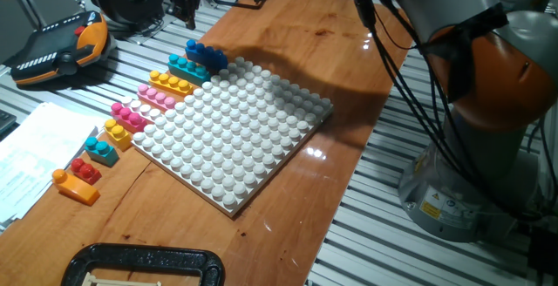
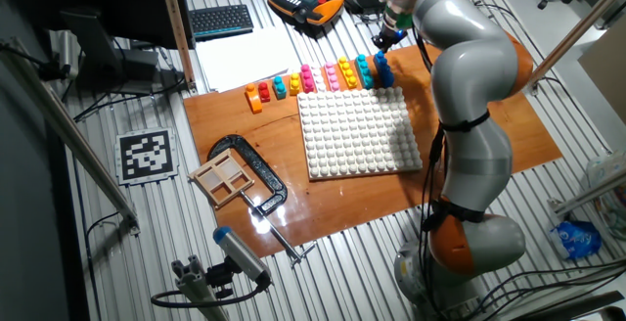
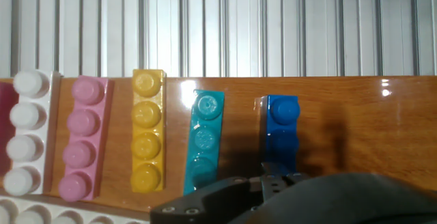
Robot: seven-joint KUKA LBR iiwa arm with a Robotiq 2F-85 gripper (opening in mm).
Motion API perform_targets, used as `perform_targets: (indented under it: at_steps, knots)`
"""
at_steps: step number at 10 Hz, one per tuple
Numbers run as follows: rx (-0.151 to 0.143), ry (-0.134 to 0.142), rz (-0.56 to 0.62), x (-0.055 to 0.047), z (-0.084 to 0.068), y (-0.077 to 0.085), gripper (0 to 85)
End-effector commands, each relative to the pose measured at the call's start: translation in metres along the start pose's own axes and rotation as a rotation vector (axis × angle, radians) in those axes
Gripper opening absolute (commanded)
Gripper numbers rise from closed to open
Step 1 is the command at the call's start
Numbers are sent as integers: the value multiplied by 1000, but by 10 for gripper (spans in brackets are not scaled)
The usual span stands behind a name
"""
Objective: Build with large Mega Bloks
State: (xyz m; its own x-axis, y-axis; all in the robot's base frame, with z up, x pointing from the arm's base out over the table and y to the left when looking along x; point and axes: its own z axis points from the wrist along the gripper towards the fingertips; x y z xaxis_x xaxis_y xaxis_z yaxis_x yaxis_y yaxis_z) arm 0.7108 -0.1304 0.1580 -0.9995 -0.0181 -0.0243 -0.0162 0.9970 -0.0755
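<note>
Bare tabletop (image 3: 355,121) right of blue brick (image 3: 280,132); teal brick (image 3: 203,142) stands near on its left, narrow gap between them.

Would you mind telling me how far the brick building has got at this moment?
Nothing looks built yet: the square white studded baseplate carries no bricks. The coloured plastic bricks sit in a row along its edge, from the orange brick to the blue brick. In hand: the gripper hovers over the blue brick's near end; it holds nothing. All placing remains.
</note>
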Motion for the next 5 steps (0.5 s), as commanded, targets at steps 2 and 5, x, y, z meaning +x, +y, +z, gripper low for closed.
perform_targets:
  at_steps: [2, 5]
  knots:
    - [17, 7, 40, 0, 0, 1, 0]
    - [16, -18, 90, 0, 0, 1, 0]
